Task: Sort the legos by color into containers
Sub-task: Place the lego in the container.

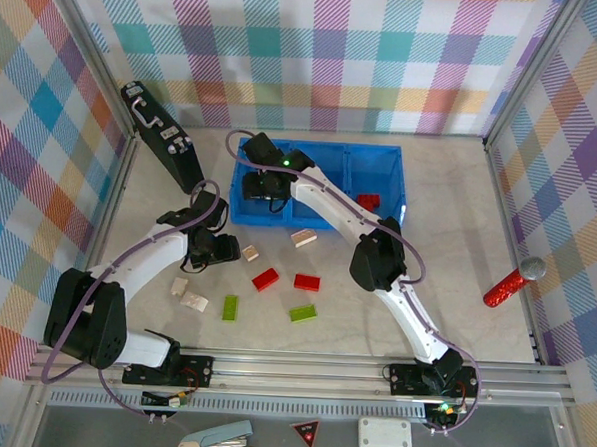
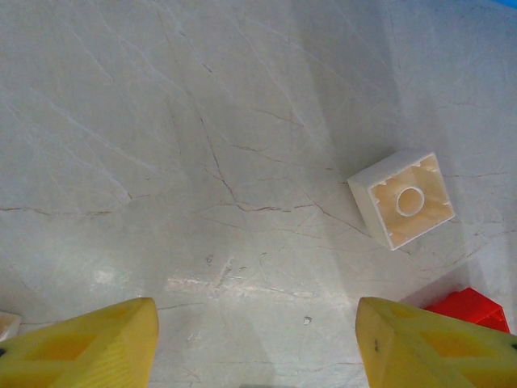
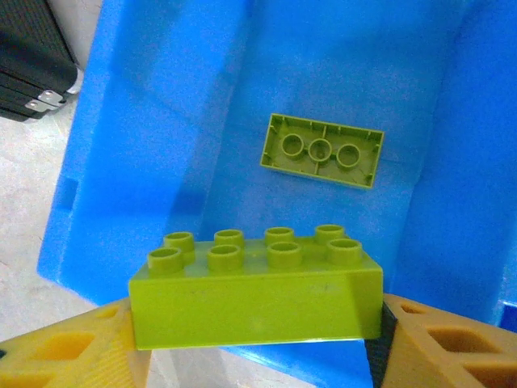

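your right pincer (image 3: 254, 335) clamped on a green lego (image 3: 254, 291) over the tray's left compartment (image 3: 161, 105), another green (image 3: 321, 151) inside, one red (image 1: 368, 200) in the right compartment (image 1: 381, 178), left pincer (image 2: 257, 323) apart, table (image 1: 456, 282) has four cream (image 1: 304, 238), two red (image 1: 306, 282), two green (image 1: 302, 312)

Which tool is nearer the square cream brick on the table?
Left. The left tool hangs open just beside the cream brick. The right tool is farther off, over the left compartment of the tray, gripping a green brick.

No word, brand or number can be read anywhere from here. The red triangle sticker (image 1: 307, 435) on the grey shelf (image 1: 528, 436) is too small to show any marking.
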Robot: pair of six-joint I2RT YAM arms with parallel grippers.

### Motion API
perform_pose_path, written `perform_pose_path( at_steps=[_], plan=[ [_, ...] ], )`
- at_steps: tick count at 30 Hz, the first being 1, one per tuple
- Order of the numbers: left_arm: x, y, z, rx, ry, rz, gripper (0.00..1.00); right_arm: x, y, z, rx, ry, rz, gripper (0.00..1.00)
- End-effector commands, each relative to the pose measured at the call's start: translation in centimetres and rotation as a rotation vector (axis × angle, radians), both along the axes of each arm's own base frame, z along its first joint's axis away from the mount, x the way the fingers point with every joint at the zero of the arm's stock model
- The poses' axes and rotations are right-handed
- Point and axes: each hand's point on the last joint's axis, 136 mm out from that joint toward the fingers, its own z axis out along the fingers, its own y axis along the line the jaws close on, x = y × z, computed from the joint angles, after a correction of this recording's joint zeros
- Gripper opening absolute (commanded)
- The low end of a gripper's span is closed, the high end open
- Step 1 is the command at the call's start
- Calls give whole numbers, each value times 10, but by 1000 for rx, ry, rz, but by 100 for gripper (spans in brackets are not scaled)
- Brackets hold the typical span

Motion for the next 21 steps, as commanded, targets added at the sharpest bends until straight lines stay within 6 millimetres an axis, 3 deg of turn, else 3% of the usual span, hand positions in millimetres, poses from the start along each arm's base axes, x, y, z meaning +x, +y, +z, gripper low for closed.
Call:
perform_pose_path(
  at_steps=[1,21],
  plan=[
    [-4,2,0,-12,5,9,66,-1,8,2,26,2,2,68],
    [0,-1,0,-23,7,6,66,-5,7,51,63,-71,26,76]
  ],
)
